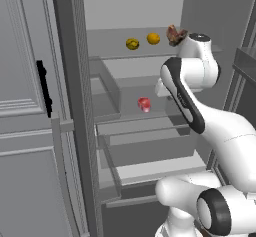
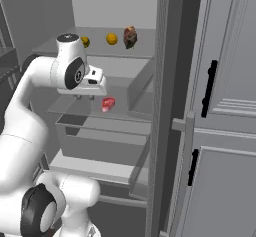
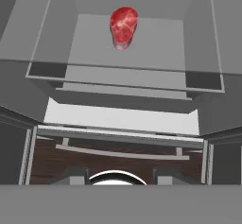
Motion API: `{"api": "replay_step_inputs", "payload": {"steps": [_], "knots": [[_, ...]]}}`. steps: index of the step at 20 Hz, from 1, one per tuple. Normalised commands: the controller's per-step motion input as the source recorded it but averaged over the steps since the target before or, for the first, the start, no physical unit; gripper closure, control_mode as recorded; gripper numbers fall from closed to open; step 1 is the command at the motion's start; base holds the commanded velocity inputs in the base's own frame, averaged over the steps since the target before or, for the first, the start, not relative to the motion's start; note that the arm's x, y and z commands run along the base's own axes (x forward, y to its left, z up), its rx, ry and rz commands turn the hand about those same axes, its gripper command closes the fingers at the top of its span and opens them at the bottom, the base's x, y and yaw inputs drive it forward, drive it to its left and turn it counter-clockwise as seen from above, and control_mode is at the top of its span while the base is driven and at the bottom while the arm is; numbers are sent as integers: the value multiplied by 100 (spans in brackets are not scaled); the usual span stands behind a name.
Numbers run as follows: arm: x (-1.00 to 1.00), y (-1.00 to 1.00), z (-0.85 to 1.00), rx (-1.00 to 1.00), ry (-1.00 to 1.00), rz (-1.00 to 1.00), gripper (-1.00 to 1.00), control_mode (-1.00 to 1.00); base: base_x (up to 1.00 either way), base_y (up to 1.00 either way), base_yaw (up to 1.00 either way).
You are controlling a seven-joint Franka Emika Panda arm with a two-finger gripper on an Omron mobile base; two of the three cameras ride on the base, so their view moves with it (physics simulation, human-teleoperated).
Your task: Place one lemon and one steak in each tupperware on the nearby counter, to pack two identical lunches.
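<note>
Inside an open fridge, two lemons lie on the top shelf: a dull yellow one (image 1: pixel 132 43) (image 2: pixel 85 42) and a brighter orange one (image 1: pixel 153 38) (image 2: pixel 112 39). The darker steak (image 1: pixel 173 34) (image 2: pixel 130 36) stands beside them. Lower down, the red-pink steak (image 1: pixel 144 104) (image 2: pixel 108 103) (image 3: pixel 124 25) rests alone on the middle shelf. My gripper (image 2: pixel 86 97) (image 3: pixel 120 176) hangs in front of that shelf, short of the red steak. Its fingertips stand apart, open, with nothing between them. The tupperwares and the counter are out of view.
Grey glass shelves and a pulled-out drawer (image 1: pixel 150 151) (image 3: pixel 123 119) sit below the red steak. A tall grey door with a black handle (image 1: pixel 44 88) flanks the fridge on the left; panelled doors with black handles (image 2: pixel 209 88) are on the right. A dark wooden surface (image 3: pixel 118 164) lies beneath.
</note>
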Motion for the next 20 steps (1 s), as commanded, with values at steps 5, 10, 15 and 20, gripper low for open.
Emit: {"api": "replay_step_inputs", "payload": {"steps": [5,10,15,20], "knots": [[-2,0,-19,0,13,0,-100,-100,0,0,0],[3,23,-56,0,23,0,-100,-100,0,0,0],[51,46,-53,0,-1,-4,-100,-100,0,0,0],[51,9,-31,0,-23,-8,-100,-100,0,0,0]]}}
